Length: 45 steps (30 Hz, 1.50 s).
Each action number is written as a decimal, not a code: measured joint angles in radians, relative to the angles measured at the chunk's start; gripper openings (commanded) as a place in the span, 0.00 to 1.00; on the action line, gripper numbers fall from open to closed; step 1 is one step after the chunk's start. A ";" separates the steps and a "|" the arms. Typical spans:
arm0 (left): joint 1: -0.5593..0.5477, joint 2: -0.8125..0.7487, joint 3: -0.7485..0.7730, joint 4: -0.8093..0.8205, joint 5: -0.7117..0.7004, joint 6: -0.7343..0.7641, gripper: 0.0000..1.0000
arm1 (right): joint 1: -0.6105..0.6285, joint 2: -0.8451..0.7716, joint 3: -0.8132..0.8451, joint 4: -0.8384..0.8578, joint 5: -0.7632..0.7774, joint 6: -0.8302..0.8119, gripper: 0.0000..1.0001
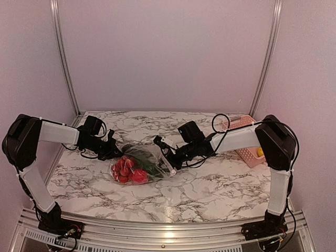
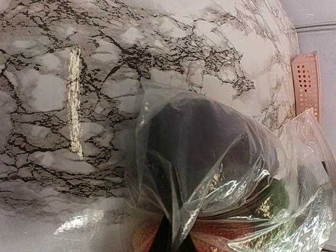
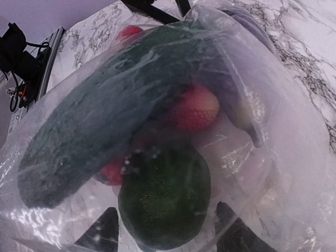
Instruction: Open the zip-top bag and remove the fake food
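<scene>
Right wrist shows me cucumber [image 3: 89, 131] inside zip-top bag [image 1: 140, 157]; overhead mostly red fake food [image 1: 128, 169]. Left gripper [image 1: 113, 150] pinches zip-top bag, right gripper [image 1: 165, 156] spread. Marble desk [image 1: 210, 189], pale walls [image 1: 168, 52].

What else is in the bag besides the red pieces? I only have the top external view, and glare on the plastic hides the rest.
Observer: The right wrist view shows a long dark green cucumber lying across the inside of the zip-top bag, with a round dark green piece below it.
Operator: Is the right gripper clamped on the plastic?
Observer: No. The right gripper has its fingers standing well apart, and the bag film with the round piece behind it shows between them.
</scene>
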 measured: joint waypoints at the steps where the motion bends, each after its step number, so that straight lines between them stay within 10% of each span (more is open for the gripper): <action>1: 0.000 0.000 0.000 0.001 0.001 0.000 0.00 | 0.002 0.004 0.000 -0.007 0.001 -0.008 0.69; 12: 0.001 0.014 0.000 0.011 0.015 0.000 0.00 | 0.037 0.040 0.015 -0.045 0.060 -0.044 0.74; 22: 0.002 0.020 0.000 0.016 0.026 0.002 0.00 | 0.050 0.087 0.031 -0.046 0.129 -0.036 0.42; 29: 0.013 0.020 0.000 0.016 0.029 0.002 0.00 | 0.029 -0.059 -0.092 -0.031 0.153 -0.006 0.38; 45: 0.061 0.030 -0.008 0.009 0.015 0.006 0.00 | -0.270 -0.353 -0.298 -0.017 0.121 0.090 0.36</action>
